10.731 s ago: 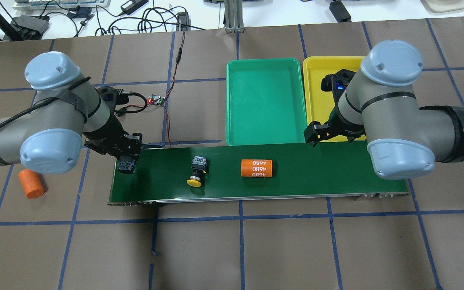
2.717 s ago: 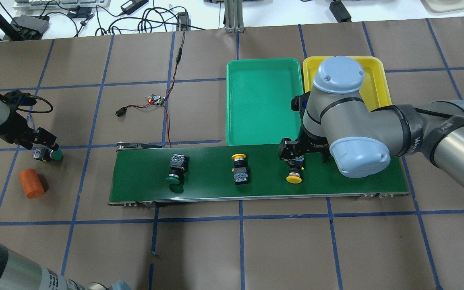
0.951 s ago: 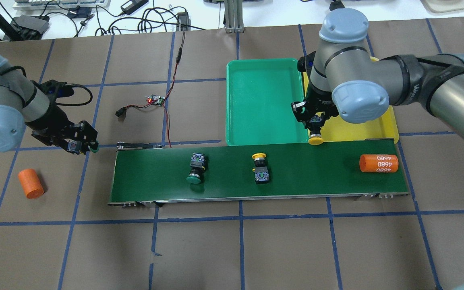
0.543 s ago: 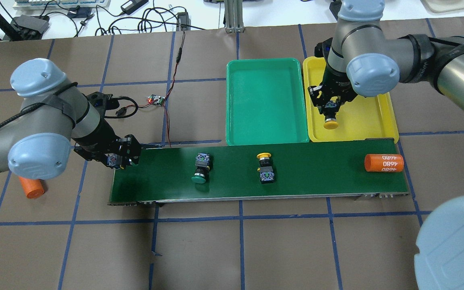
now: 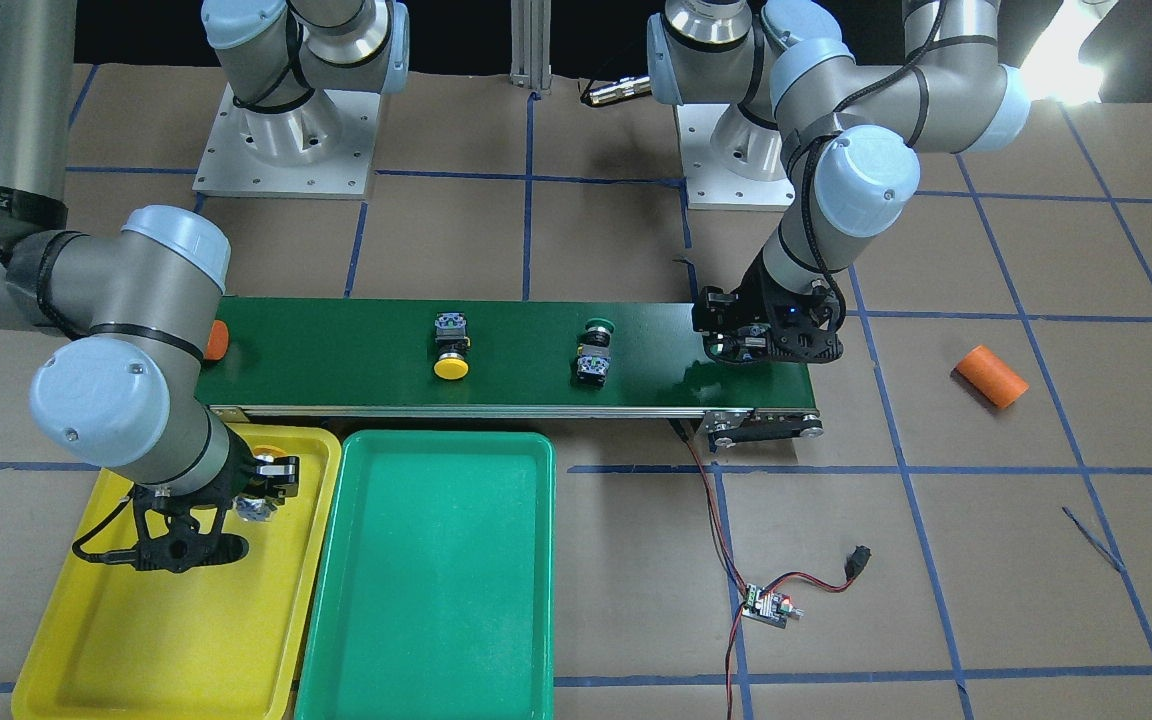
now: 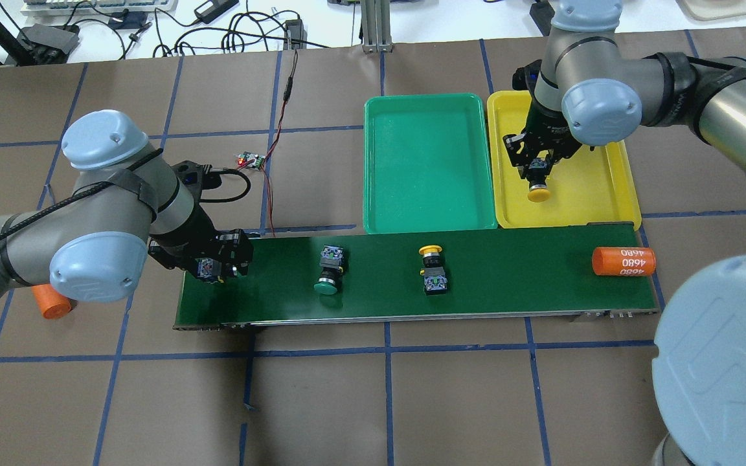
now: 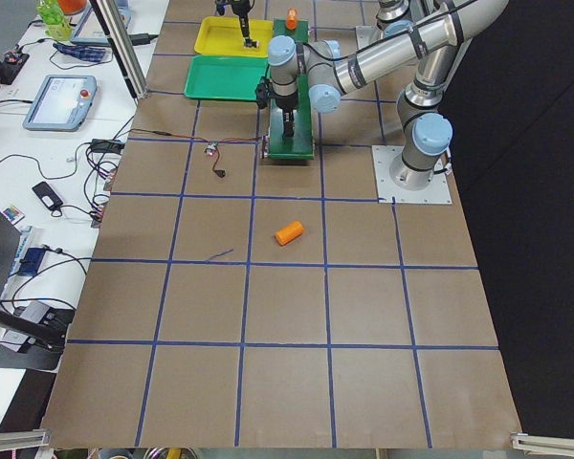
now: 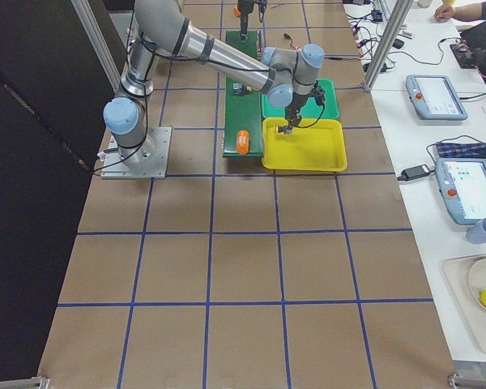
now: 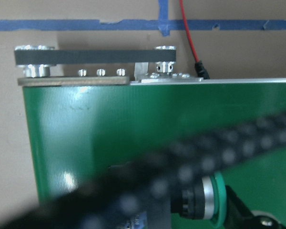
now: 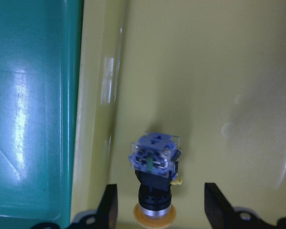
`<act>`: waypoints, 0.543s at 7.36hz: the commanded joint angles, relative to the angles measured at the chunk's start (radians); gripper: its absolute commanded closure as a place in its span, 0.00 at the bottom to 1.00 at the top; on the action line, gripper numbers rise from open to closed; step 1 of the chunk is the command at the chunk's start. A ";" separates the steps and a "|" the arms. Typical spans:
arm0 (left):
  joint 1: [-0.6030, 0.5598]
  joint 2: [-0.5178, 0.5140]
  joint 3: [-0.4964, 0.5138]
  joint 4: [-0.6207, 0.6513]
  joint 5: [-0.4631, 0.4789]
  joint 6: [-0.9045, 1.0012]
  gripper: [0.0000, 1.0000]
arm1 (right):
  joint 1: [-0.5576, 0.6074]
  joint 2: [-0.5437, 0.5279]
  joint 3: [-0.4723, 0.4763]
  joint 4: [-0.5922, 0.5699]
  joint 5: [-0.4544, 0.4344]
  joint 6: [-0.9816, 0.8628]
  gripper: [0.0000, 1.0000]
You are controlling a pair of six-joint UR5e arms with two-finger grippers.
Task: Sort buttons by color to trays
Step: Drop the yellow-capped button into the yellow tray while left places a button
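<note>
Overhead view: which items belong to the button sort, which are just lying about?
Job: yellow tray; green tray; dropping yellow button, under the open right gripper; held green button, in the left gripper; belt's green button; belt's yellow button.
Lying about: belt's orange cylinder; table's orange cylinder; wired circuit board.

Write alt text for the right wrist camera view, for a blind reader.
A yellow-capped button is dropping towards the yellow tray, between the open jaws of the right gripper, touching neither. The green tray lies alongside on the left.
</note>
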 commanded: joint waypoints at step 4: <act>0.018 -0.016 0.017 0.064 0.002 -0.002 0.00 | 0.026 -0.079 0.031 0.068 0.029 0.034 0.12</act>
